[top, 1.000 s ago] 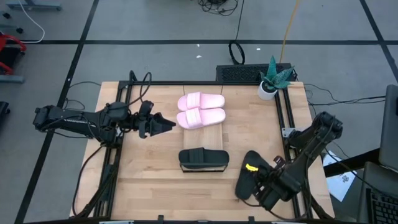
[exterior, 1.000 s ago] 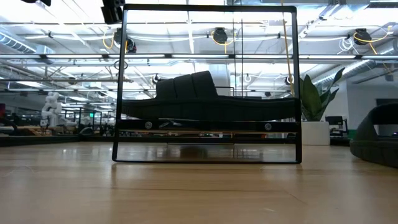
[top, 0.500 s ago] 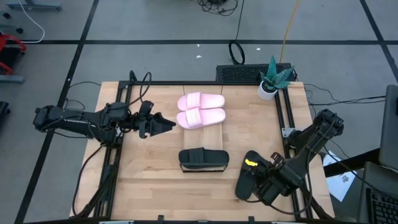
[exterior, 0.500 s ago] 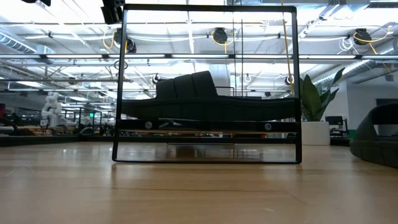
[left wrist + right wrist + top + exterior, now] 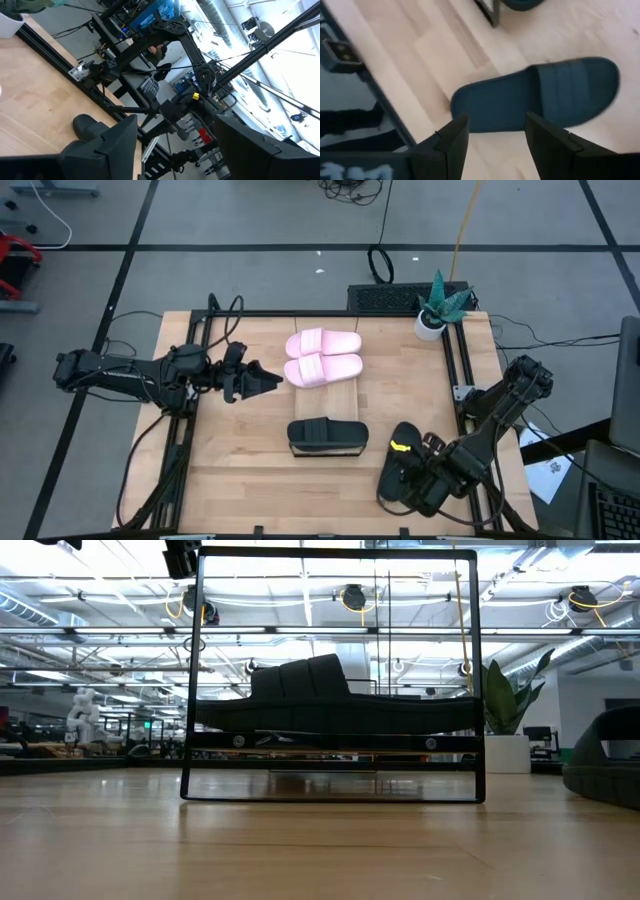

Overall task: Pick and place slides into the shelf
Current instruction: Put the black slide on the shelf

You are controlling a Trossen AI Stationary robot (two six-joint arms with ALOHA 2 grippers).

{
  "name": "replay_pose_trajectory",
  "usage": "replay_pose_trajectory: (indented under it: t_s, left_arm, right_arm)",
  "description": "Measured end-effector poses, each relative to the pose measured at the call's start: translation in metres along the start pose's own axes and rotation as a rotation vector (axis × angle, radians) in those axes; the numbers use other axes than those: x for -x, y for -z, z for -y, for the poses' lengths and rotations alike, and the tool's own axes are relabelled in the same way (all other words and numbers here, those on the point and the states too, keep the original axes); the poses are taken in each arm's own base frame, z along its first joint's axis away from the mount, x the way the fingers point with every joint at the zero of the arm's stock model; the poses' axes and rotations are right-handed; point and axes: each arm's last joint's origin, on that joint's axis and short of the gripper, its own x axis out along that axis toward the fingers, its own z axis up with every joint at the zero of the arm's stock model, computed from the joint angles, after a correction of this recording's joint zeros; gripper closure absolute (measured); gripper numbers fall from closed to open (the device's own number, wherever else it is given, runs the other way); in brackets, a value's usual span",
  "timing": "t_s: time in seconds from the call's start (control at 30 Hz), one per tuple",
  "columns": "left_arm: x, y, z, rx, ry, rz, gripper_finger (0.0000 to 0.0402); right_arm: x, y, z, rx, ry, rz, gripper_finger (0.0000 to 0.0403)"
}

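Light wood: the shelf [image 5: 335, 395] lies along the middle of the table [image 5: 230, 470], its planks close in tone to the tabletop
Pink pair: two pink slides [image 5: 322, 357] sit side by side on the far part of the shelf
Black slide on shelf: one black slide [image 5: 327, 436] rests at the near end of the shelf, seen side-on inside the wire end frame [image 5: 333, 675] in the low view
Loose black slide: the other black slide [image 5: 540, 95] lies flat on bare table near the right front corner, off the shelf and well apart from its mate
Right gripper: the right gripper [image 5: 495, 137] hovers over this slide with its jaws spread and nothing between them
Left gripper: the left gripper [image 5: 262, 380] waits just beside the pink pair, jaws wide and empty
Step in hand: likely getting a grip on the loose black slide
Doing it well: the jaws should straddle the strap or one side edge squarely, then close firmly before lifting
Risk: a shallow pinch on the sole could let the slide swing or drop on the way to the shelf
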Motion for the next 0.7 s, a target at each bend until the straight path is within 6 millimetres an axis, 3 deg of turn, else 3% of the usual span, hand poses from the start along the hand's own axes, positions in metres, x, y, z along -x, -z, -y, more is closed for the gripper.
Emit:
replay_pose_trajectory:
  t_s: [0.4,0.7]
  left_arm:
    - [0.000,0.000,0.000,-0.027,0.000,0.000,0.0144]
    - [0.000,0.000,0.000,-0.039,0.000,0.000,0.0144]
  right_arm:
    - [-0.003,0.000,-0.009,0.062,-0.068,-0.001,0.0220]
    - [-0.046,0.011,-0.023,0.157,0.087,-0.128,0.0220]
